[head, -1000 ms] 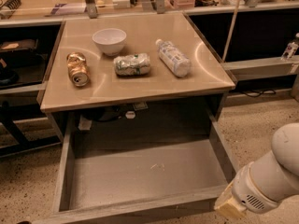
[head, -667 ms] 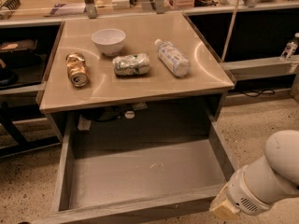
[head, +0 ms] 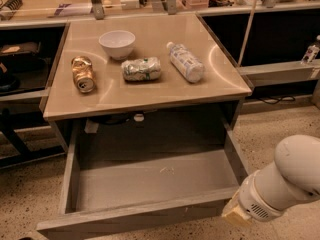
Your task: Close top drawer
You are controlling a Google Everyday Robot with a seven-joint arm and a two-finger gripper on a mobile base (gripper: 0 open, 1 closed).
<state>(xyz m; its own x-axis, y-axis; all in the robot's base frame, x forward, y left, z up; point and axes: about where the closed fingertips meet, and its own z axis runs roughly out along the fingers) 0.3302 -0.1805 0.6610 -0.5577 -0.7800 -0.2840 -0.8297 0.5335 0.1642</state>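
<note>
Camera view: the drawer (head: 150, 184) stands pulled well out from under the table (head: 150, 91), its bare grey floor showing and its front wall low in the frame. It is the topmost opening, just beneath the tabletop, and little lies in it except a small pale fleck on the floor and a few small white things and something dark at the back. The arm (head: 285, 184) reaches in at the drawer's front right corner, and the gripper (head: 235, 215) at its tan-tipped end sits just beside that corner, outside the front wall; whether it is open or closed I cannot tell, since only the wrist end shows. Over the last second the arm has crept a little toward the drawer's front, and the drawer itself looks slightly further in than it was. By my judgement the approach is done and the push has begun, with most of the closing still to do. Beyond the drawer, on the tabletop, a bowl (head: 117, 43), two cans (head: 83, 74) and a bottle (head: 185, 62) rest well apart from the drawer's front.
</note>
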